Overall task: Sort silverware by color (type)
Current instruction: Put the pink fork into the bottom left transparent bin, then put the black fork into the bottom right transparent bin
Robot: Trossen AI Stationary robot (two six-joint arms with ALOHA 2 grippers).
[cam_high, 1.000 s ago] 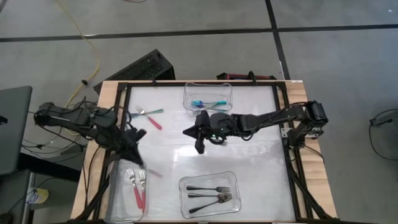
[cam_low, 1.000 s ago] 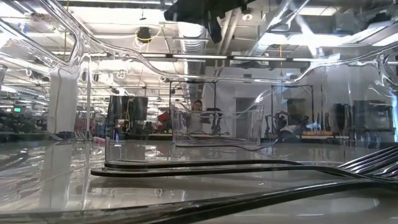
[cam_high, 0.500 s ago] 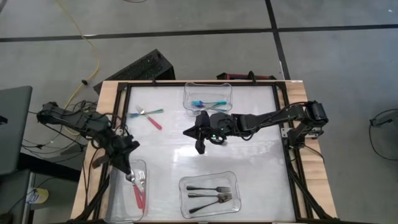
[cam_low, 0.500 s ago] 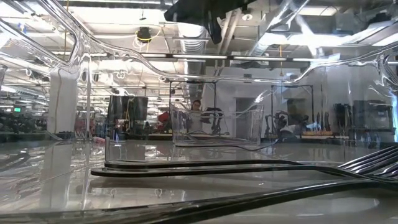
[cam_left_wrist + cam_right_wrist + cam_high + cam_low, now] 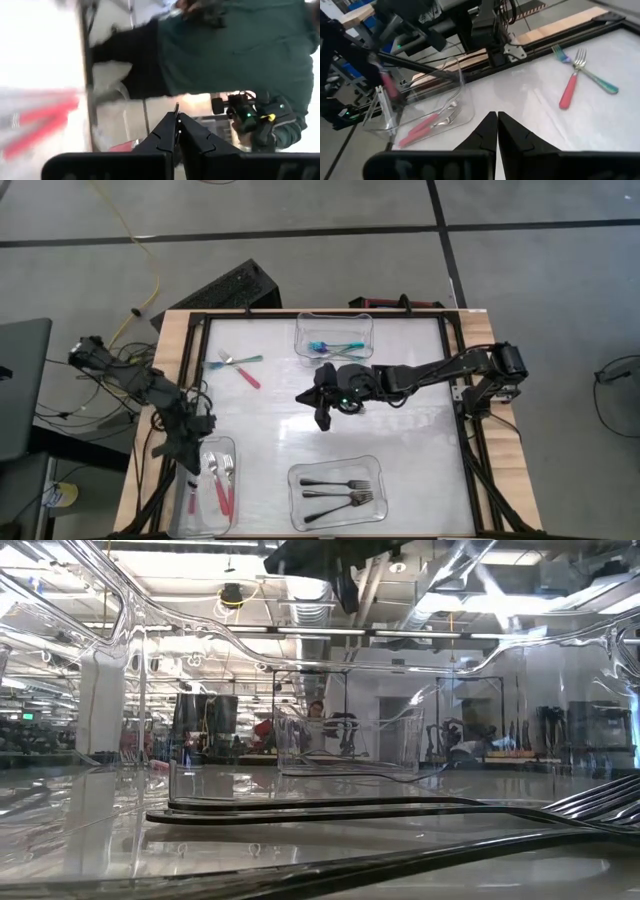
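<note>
My left gripper [image 5: 190,468] hangs over the far left corner of the clear left bin [image 5: 204,525], fingers shut on a red-handled utensil. Two red-handled forks [image 5: 222,485] lie in that bin. A third red handle [image 5: 192,498] shows just past the gripper's tip. My right gripper [image 5: 300,393] is shut [image 5: 497,116] and hovers over the table's middle, empty. A red-handled fork [image 5: 568,93] and a teal fork [image 5: 594,80] lie crossed on the table at the far left. Teal forks [image 5: 335,346] lie in the far bin and black forks [image 5: 338,492] in the near bin. My left gripper: the third red handle [image 5: 387,82] shows blurred right below its tip, and the fingers hold that utensil.
A dark frame [image 5: 190,370] runs round the white table top. The far bin [image 5: 300,330] and the near bin [image 5: 296,515] are clear plastic. A person in a teal top [image 5: 240,45] stands beyond the table's near side. Cables lie on the floor at the left.
My left gripper has gone toward the table's near left corner and sunk over the left bin, rolling at the wrist as it went. A third red handle now shows at the bin's left side. My right arm has kept still.
</note>
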